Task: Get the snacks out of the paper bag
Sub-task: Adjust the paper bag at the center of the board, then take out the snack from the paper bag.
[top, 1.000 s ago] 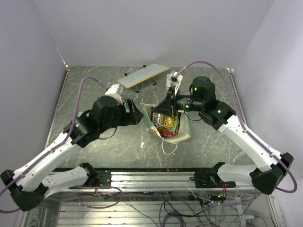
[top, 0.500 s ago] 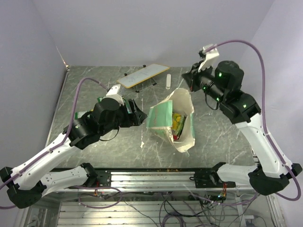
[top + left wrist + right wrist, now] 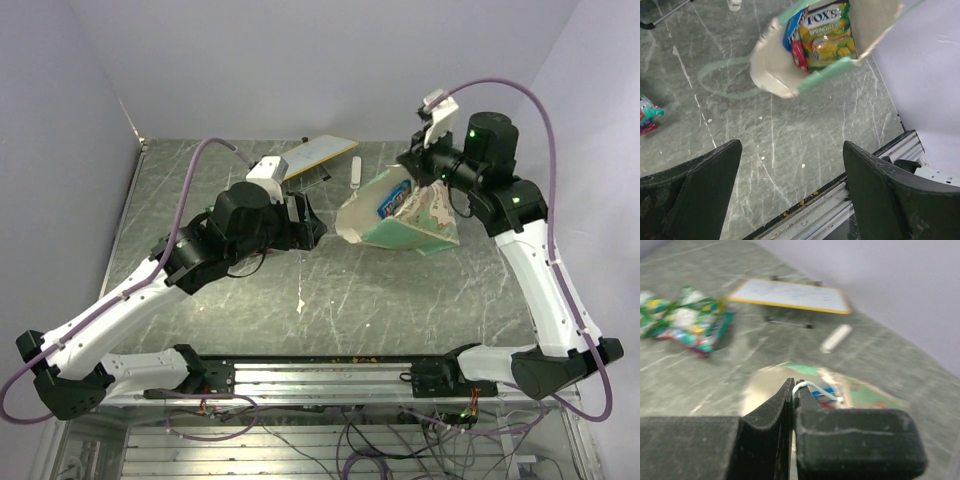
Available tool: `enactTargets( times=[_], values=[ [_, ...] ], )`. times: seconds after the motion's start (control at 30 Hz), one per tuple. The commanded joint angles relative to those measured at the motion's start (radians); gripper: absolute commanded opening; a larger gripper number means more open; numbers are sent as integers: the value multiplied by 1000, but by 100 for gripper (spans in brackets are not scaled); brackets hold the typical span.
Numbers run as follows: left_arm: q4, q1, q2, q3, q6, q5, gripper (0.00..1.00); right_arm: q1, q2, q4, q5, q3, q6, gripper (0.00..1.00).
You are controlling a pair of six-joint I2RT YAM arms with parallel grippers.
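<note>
The mint-green paper bag (image 3: 400, 234) hangs tilted in the air at the back right, its cream mouth facing left. My right gripper (image 3: 424, 174) is shut on its white cord handle (image 3: 815, 388). Snacks show inside the mouth (image 3: 391, 205). In the left wrist view the bag (image 3: 771, 75) holds a green-yellow packet (image 3: 829, 34) with red and blue ones beside it. My left gripper (image 3: 312, 230) is open and empty, left of the mouth; its fingers (image 3: 710, 172) frame bare table. Several packets (image 3: 687, 322) lie on the table; one shows at the left wrist view's edge (image 3: 647, 114).
A flat white board (image 3: 308, 154) on black legs stands at the back middle, with a small white oblong object (image 3: 357, 172) beside it. Both show in the right wrist view: the board (image 3: 790, 295) and the oblong (image 3: 836, 338). The metal rail (image 3: 860, 200) runs along the near table edge.
My right gripper has lifted the bag by its handle off the table and tipped it so the mouth faces left. My left arm has moved back and right toward the mouth.
</note>
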Motion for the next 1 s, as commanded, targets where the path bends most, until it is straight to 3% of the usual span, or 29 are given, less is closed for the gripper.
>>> enactTargets(
  times=[0.0, 0.07, 0.17, 0.33, 0.6, 0.77, 0.87, 0.97],
  values=[
    [68, -5, -34, 14, 92, 41, 94, 6, -22, 198, -531, -148, 179, 0],
    [99, -4, -45, -23, 114, 70, 94, 31, -32, 339, -641, -285, 343, 0],
    [125, -5, -40, -62, 149, 116, 93, 99, -50, 485, -629, -434, 511, 0],
    [182, -4, -14, -126, 250, 241, 89, 123, -24, 374, -457, -404, 565, 0],
    [380, -6, -75, -306, 177, 307, 83, 121, 1, 390, -317, -392, 668, 0],
    [591, -61, -117, -482, 170, 207, 79, 107, 51, 267, -321, -268, 562, 0],
    [640, -123, -46, -506, 158, 107, 75, 92, 73, 207, -326, -209, 523, 0],
    [633, -152, 80, -462, 52, 30, 70, 81, 66, 202, -311, -191, 531, 0]
  ],
)
